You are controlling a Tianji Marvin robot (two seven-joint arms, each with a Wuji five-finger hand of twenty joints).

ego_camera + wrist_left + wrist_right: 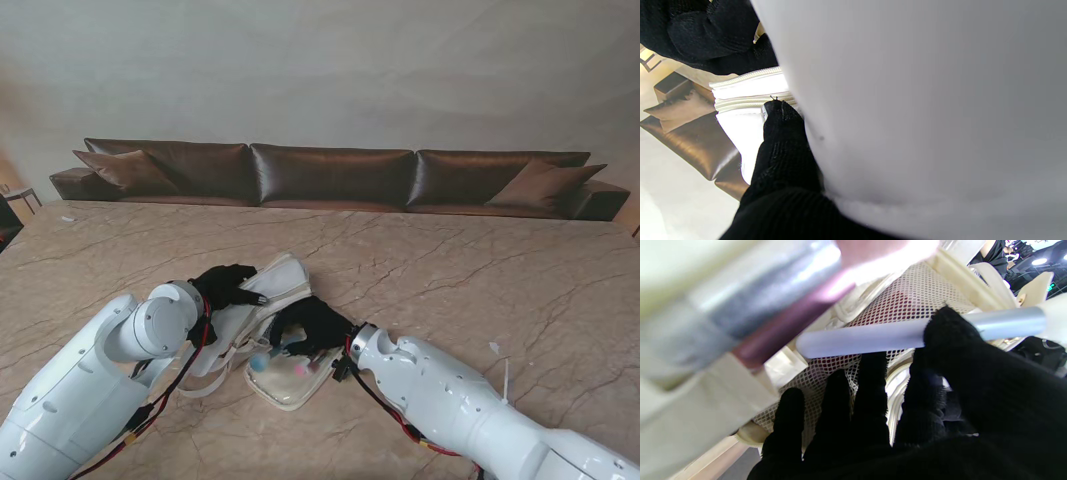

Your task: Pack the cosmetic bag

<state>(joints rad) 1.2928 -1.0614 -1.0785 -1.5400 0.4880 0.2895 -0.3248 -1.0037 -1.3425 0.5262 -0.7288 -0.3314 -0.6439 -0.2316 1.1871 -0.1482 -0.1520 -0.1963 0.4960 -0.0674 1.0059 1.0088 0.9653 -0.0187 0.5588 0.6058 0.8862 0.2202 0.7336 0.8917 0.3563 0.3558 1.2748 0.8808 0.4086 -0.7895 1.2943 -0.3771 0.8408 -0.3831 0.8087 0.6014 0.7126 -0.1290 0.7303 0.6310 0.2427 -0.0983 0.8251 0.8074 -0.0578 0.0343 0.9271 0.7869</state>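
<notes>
Stand view: left hand grips the cosmetics bag lid; right hand grasps a lilac tube inside.

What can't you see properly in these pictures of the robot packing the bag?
- Stand view: the right hand covers much of the open cosmetics bag; the coloured items inside are too small to name.
- Left wrist view: a blurred white surface fills most of the picture, hiding the table.
- Right wrist view: a blurred pink and silver tube sits too close to identify.
</notes>
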